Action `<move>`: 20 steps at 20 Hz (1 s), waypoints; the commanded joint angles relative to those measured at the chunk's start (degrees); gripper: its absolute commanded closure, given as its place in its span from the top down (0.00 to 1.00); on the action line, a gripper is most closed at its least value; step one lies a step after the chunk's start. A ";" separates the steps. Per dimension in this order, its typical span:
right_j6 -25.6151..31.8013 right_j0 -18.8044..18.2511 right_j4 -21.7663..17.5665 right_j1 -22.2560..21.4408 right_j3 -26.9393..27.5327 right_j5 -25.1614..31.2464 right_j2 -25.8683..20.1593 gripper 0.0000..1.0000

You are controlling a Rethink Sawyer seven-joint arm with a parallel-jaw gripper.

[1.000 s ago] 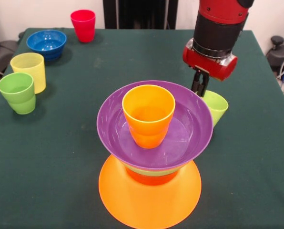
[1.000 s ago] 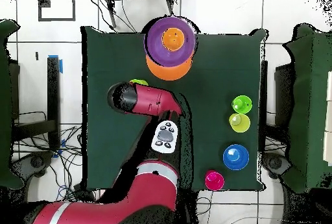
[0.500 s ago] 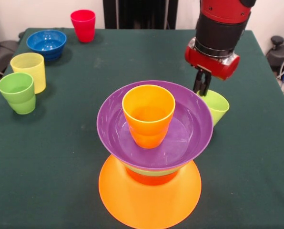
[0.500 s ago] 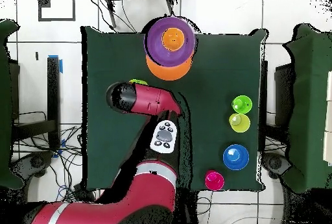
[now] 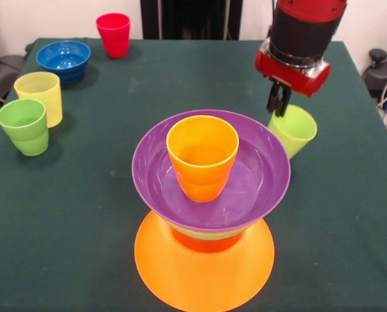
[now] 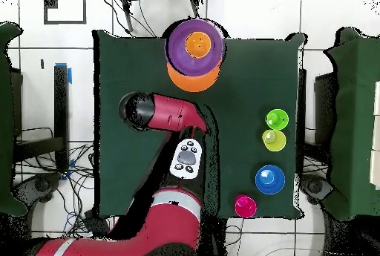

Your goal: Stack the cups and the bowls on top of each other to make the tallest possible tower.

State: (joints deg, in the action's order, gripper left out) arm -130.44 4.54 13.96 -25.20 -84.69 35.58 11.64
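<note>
The tower stands near the front of the table: an upturned wide orange bowl [image 5: 203,276] at the base, a red-orange and a green bowl above it, then a purple bowl [image 5: 262,175] holding an upright orange cup [image 5: 202,156]. From overhead the tower [image 6: 194,49] sits at the far table edge. My gripper [image 5: 279,112] is shut on the rim of the lime green cup [image 5: 293,131], which hangs tilted just behind and right of the purple bowl. In the overhead view the arm [image 6: 159,112] hides both gripper and cup.
At the left stand a green cup [image 5: 23,125] and a pale yellow cup [image 5: 41,94], with a blue bowl [image 5: 63,58] and a red cup [image 5: 113,34] behind them. From overhead these four line the right side, from the green cup [image 6: 277,118] to the red cup [image 6: 246,206].
The gripper has risen and shifted slightly right, carrying the lime green cup up with it. The tower and the other cups have not moved.
</note>
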 commanded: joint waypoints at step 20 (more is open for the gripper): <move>-2.14 -6.40 -1.11 -3.89 13.87 24.06 -4.77 0.00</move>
State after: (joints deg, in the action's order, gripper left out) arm -130.44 -0.20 13.88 -30.60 -75.84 52.81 11.82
